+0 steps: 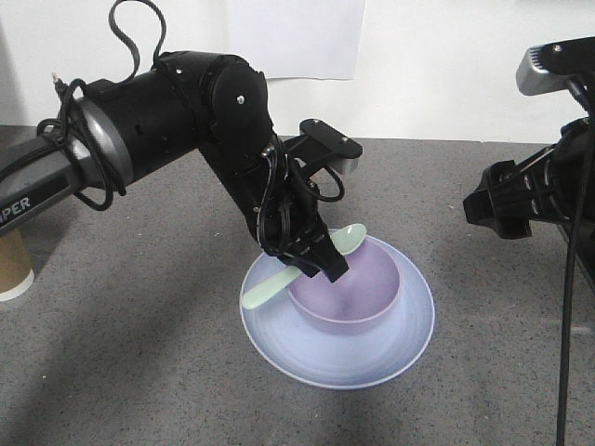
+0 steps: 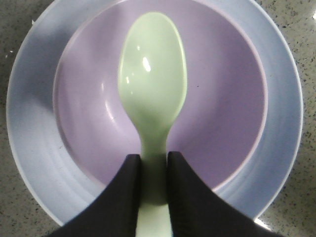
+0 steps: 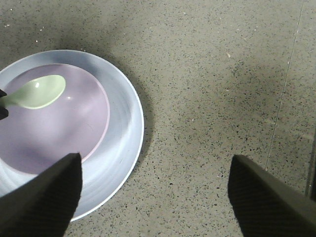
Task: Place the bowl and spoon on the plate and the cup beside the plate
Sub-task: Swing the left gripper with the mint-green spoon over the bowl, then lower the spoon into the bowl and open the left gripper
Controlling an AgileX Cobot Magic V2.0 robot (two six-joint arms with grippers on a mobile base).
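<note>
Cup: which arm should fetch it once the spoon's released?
Left, likely. The cup stands beside the left arm, across the plate from the right arm. Left jaws must first release the spoon over the bowl.

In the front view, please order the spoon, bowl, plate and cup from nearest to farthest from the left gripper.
1. The spoon: clamped in the left gripper itself.
2. The bowl: directly under the gripper.
3. The plate: beneath the bowl.
4. The cup: far off, at the picture's left edge.
</note>
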